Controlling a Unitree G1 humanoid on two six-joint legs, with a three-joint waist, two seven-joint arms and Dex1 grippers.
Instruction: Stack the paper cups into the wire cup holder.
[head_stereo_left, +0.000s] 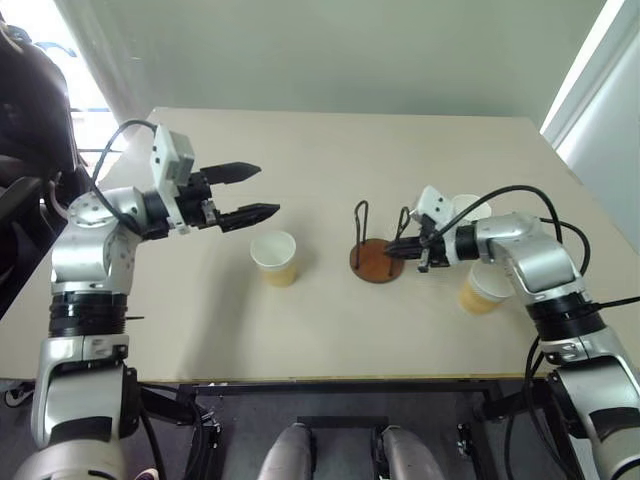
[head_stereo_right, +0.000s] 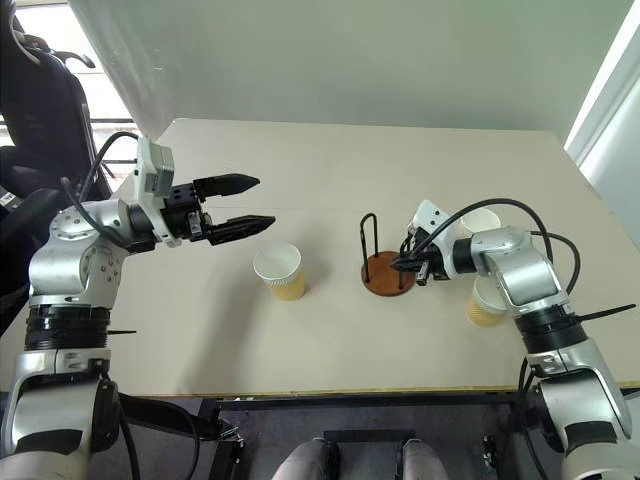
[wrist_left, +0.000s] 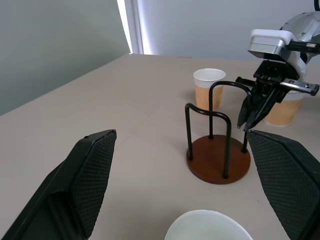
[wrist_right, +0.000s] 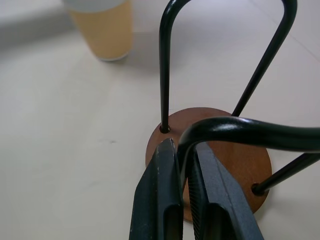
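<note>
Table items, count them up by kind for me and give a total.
Paper cups: 3
Wire cup holder: 1
Total: 4

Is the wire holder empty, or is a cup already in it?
Empty: the holder's brown base is bare between its wire loops.

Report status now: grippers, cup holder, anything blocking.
Left gripper open, hovering above table. Right gripper fingers shut on a wire loop of the wire cup holder. Holder empty; three paper cups stand apart on table. Nothing blocking.
</note>
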